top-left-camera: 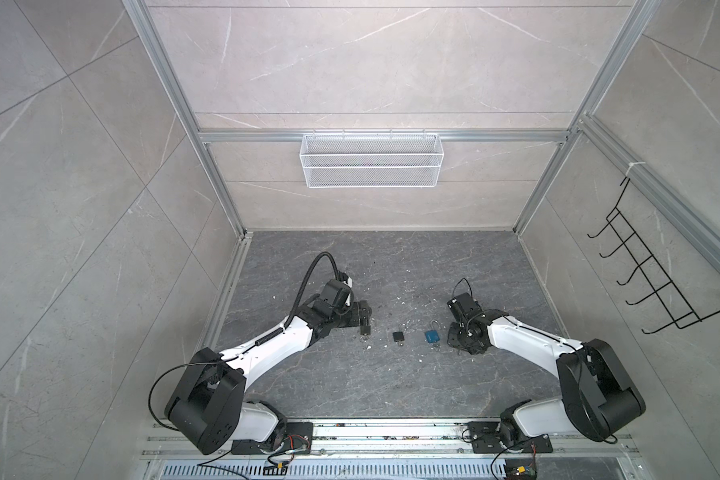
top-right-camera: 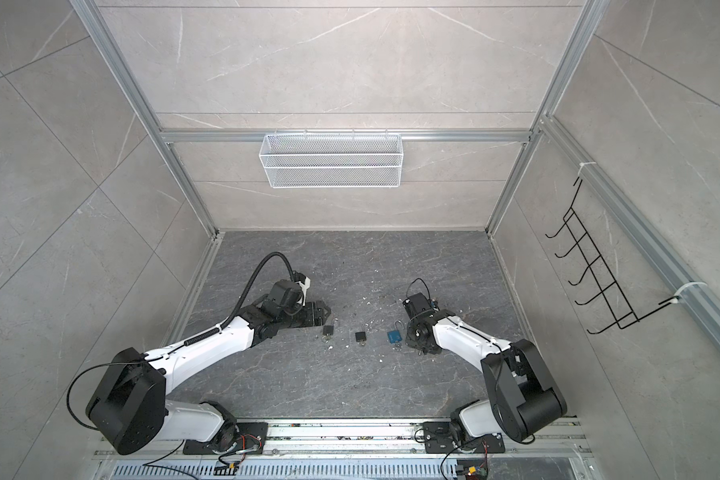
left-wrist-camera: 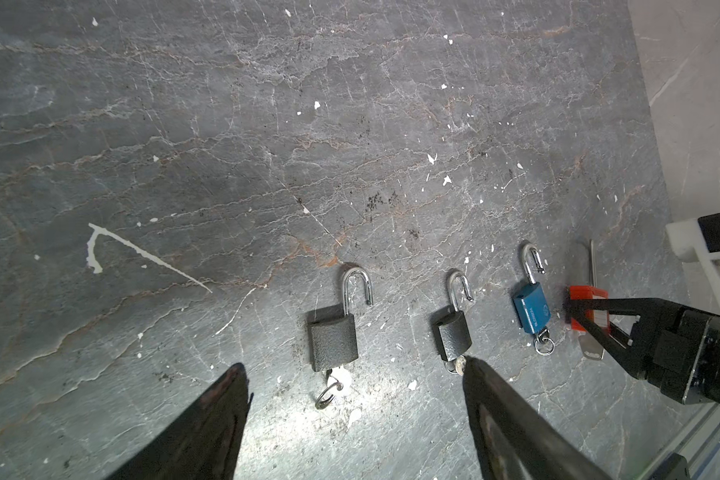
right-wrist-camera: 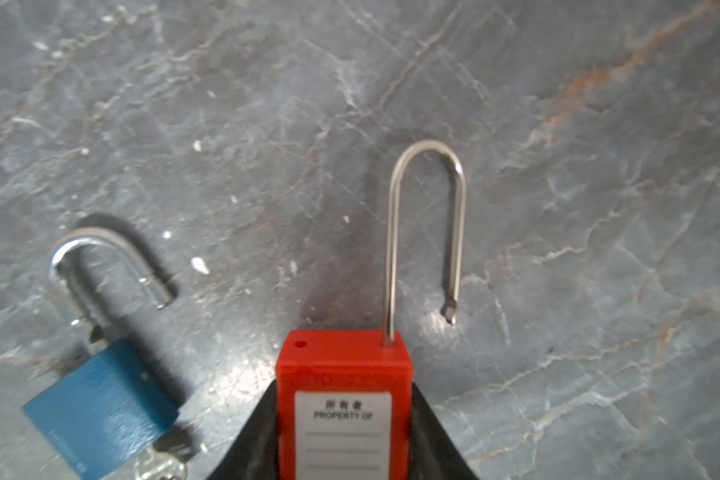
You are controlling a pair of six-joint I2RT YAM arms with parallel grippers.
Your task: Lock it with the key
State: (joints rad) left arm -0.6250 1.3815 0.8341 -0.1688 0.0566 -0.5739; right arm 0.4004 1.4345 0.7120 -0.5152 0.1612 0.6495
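Grey veined slab (left-wrist-camera: 184,124) carries 4 units in 1 row (shackles open): black padlock (left-wrist-camera: 333,340), smaller black padlock (left-wrist-camera: 453,334), blue padlock (left-wrist-camera: 531,307), red padlock (left-wrist-camera: 585,293).

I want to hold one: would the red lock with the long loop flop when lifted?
Probably stiff: the red padlock looks like hard, boxy plastic. Its long thin shackle is open, so it might swivel. Smooth sides could slip.

red padlock (right-wrist-camera: 344,374), blue padlock (right-wrist-camera: 100,407), 2 seemingly black padlocks (left-wrist-camera: 333,340)

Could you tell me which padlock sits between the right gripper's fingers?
The red padlock: only it has a long thin shackle and a white label.
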